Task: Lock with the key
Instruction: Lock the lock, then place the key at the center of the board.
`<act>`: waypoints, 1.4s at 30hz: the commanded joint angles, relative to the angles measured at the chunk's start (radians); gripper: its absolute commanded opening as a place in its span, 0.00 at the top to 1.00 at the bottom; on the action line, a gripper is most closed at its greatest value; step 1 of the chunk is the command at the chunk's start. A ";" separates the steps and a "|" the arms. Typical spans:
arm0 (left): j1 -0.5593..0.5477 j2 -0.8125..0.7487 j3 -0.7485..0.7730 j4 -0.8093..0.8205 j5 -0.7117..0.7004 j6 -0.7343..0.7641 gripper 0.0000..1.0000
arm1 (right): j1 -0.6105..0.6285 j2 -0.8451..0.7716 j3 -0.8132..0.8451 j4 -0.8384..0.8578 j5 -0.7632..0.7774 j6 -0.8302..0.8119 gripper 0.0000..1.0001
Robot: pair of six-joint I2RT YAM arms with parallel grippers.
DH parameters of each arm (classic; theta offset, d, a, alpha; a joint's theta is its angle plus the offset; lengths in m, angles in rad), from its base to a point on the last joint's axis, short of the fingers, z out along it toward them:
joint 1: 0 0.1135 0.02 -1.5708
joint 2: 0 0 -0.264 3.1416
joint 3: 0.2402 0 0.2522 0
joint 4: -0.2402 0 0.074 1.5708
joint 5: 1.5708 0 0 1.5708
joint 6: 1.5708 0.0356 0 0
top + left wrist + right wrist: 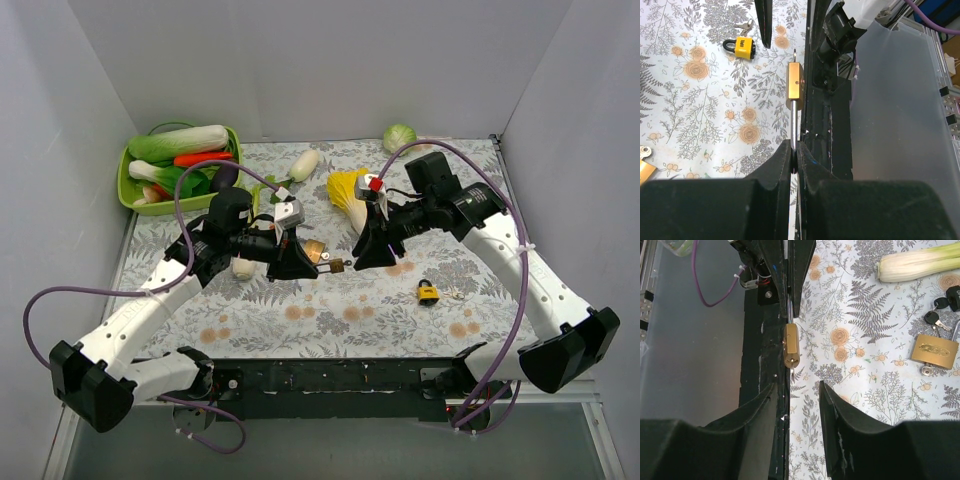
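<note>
Brass padlock (791, 342): pinched by its silver shackle (792, 127) in the left gripper (795, 152), jaws clamped tight on the bar. Hangs in the air high over the middle of the flowered tablecloth (300, 320), well back from the black front rail (752, 350), body pointing toward the right gripper (796, 390). Carries a thin silver key (792, 374), seen edge-on, at its keyhole end. Right gripper: jaws parted, one finger to each side, tips just short of the key, touching neither key nor body. Elsewhere on the cloth: second brass padlock (935, 351) lying flat, black-headed keys (935, 317) just beside it; yellow padlock (743, 47) with small keys (743, 26) just beside it; pale stalk vegetable (917, 262); green basket (123, 185) of vegetables at the far left corner.
</note>
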 commanded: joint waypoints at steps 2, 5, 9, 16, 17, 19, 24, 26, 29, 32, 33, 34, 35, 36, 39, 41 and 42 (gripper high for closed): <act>0.001 0.006 0.023 -0.011 0.031 0.033 1.00 | 0.003 0.020 0.041 -0.012 -0.021 -0.004 0.55; 0.001 0.012 0.024 -0.011 0.028 0.035 1.00 | 0.018 0.031 0.043 -0.006 -0.029 0.005 0.58; 0.003 0.018 0.026 -0.011 0.036 0.038 1.00 | 0.050 0.033 0.012 0.038 -0.007 0.041 0.62; 0.000 0.018 0.023 -0.013 0.022 0.038 1.00 | 0.067 0.051 0.015 0.046 -0.003 0.044 0.95; 0.001 0.018 0.021 -0.016 0.017 0.038 1.00 | 0.066 0.052 0.012 0.040 -0.001 0.042 0.99; 0.001 0.015 0.017 -0.022 0.010 0.039 1.00 | 0.067 0.052 0.009 0.015 0.007 0.024 0.99; 0.001 -0.002 -0.006 -0.022 -0.015 0.038 1.00 | 0.046 0.042 -0.025 -0.022 0.043 0.008 0.99; 0.004 -0.007 -0.014 -0.031 -0.019 0.038 1.00 | 0.014 0.045 -0.037 -0.066 0.030 -0.021 0.99; 0.021 -0.020 -0.034 -0.045 -0.024 0.050 1.00 | -0.055 0.054 -0.052 -0.126 0.011 -0.064 0.99; 0.044 -0.027 -0.051 -0.057 -0.024 0.068 1.00 | -0.124 0.049 -0.101 -0.178 0.019 -0.110 0.99; 0.049 -0.027 -0.055 -0.057 -0.024 0.070 1.00 | -0.166 0.037 -0.126 -0.139 0.030 -0.072 0.99; 0.055 -0.027 -0.063 -0.050 -0.024 0.061 1.00 | -0.187 0.025 -0.155 -0.099 0.043 -0.024 0.99; 0.057 -0.025 -0.066 -0.044 -0.023 0.056 1.00 | -0.210 0.010 -0.231 -0.056 0.080 0.019 0.99; 0.058 -0.025 -0.069 -0.034 -0.026 0.044 1.00 | -0.256 -0.031 -0.271 0.002 0.112 0.063 0.99; 0.064 -0.030 -0.083 0.006 -0.030 -0.011 1.00 | -0.301 -0.143 -0.447 0.242 0.334 0.319 0.99; 0.064 -0.037 -0.095 0.033 -0.044 -0.045 1.00 | -0.299 -0.191 -0.517 0.345 0.465 0.441 0.99; 0.066 -0.040 -0.100 0.039 -0.049 -0.053 1.00 | -0.299 -0.229 -0.569 0.368 0.502 0.474 0.99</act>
